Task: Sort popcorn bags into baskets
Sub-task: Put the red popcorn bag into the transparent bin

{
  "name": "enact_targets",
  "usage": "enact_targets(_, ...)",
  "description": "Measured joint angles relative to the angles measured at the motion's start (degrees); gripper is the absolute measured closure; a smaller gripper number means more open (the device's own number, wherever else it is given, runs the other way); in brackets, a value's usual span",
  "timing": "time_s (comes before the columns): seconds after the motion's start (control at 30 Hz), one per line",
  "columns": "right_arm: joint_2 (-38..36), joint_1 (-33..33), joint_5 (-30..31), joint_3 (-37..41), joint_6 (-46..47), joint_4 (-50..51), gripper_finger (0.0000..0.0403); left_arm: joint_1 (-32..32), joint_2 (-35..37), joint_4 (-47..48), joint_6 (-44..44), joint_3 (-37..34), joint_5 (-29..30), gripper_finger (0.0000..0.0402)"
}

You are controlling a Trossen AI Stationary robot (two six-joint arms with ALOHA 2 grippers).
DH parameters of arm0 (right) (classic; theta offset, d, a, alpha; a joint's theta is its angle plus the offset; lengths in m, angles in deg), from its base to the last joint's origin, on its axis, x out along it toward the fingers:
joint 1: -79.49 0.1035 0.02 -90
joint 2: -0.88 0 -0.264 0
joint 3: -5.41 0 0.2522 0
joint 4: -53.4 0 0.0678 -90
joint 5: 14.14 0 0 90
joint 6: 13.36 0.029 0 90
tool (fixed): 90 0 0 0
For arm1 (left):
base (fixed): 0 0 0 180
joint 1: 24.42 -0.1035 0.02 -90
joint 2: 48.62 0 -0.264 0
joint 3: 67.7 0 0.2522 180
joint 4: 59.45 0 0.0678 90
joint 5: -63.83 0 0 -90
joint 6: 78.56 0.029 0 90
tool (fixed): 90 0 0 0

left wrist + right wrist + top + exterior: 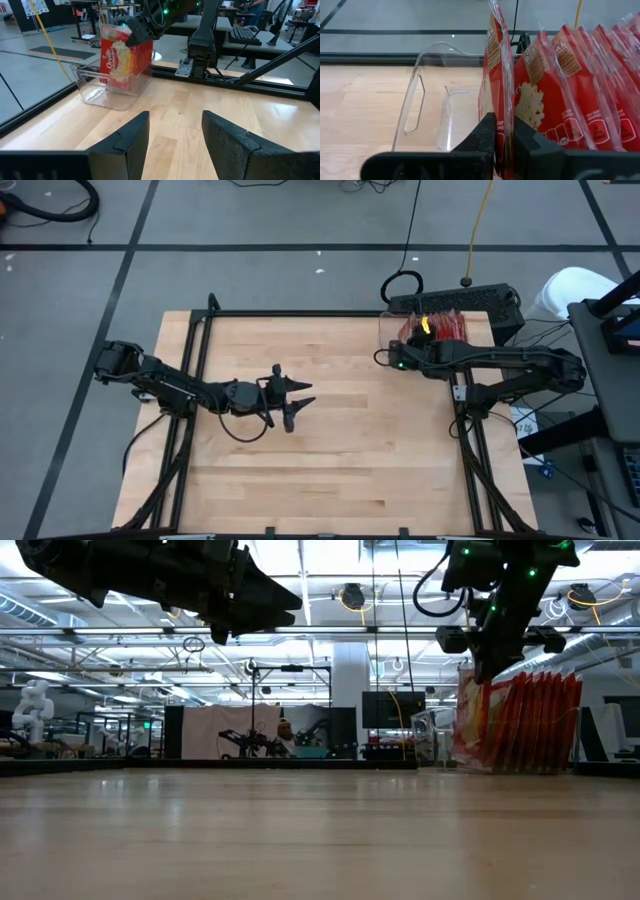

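Observation:
A clear plastic bin (390, 330) sits at the table's far right corner. Several red popcorn bags (570, 100) stand on edge inside it, leaning together; they also show in the low view (530, 725). My right gripper (504, 127) is over the bin's left part, shut on one more red bag (495, 75) that stands upright beside the others. My left gripper (298, 404) hovers open above the bare middle of the table, well left of the bin, with its fingers (130, 135) apart and nothing between them. My right gripper pinches a red popcorn bag between its two fingers, at the bag's upper edge (503, 125). It comes from above, slanting down into the bin (140, 32). The bag stands upright and edge-on, its lower part inside the bin next to the other bags.
Black frame rails (200, 380) run along the table's left, right and far edges. A black box (460, 302) with cables lies just beyond the bin. Bare wood (350, 450) spreads between the two arms and toward the near edge.

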Motion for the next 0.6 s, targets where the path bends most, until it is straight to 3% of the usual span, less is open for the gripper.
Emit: enact_targets(0.6,0.0,0.0,-3.2,0.1,-0.5,0.5,0.0385,0.0,0.0,0.0,-0.2,0.0,0.0,0.0215)
